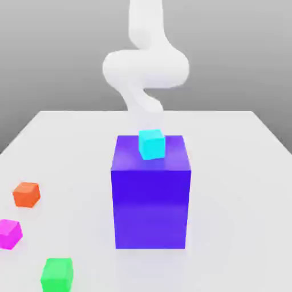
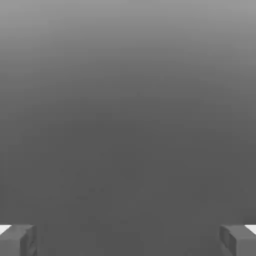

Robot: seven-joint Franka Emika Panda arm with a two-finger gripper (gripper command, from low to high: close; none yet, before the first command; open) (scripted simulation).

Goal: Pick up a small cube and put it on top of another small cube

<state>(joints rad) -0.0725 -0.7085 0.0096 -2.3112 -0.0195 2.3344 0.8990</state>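
Observation:
A small cyan cube (image 1: 151, 144) rests on top of a tall blue block (image 1: 150, 194) in the middle of the white table. Toward the exterior view's left and front lie three more small cubes: orange (image 1: 26, 194), magenta (image 1: 9, 233) and green (image 1: 57, 274). The white arm (image 1: 145, 68) comes down behind the blue block, just beyond the cyan cube. In the hand view my gripper (image 2: 128, 240) is open, its two grey fingertips (image 2: 17, 240) far apart with nothing between them, facing plain grey background.
The white table (image 1: 239, 171) stretches wide on the exterior view's right of the blue block. The blue block stands much taller than the small cubes and hides the arm's lower end.

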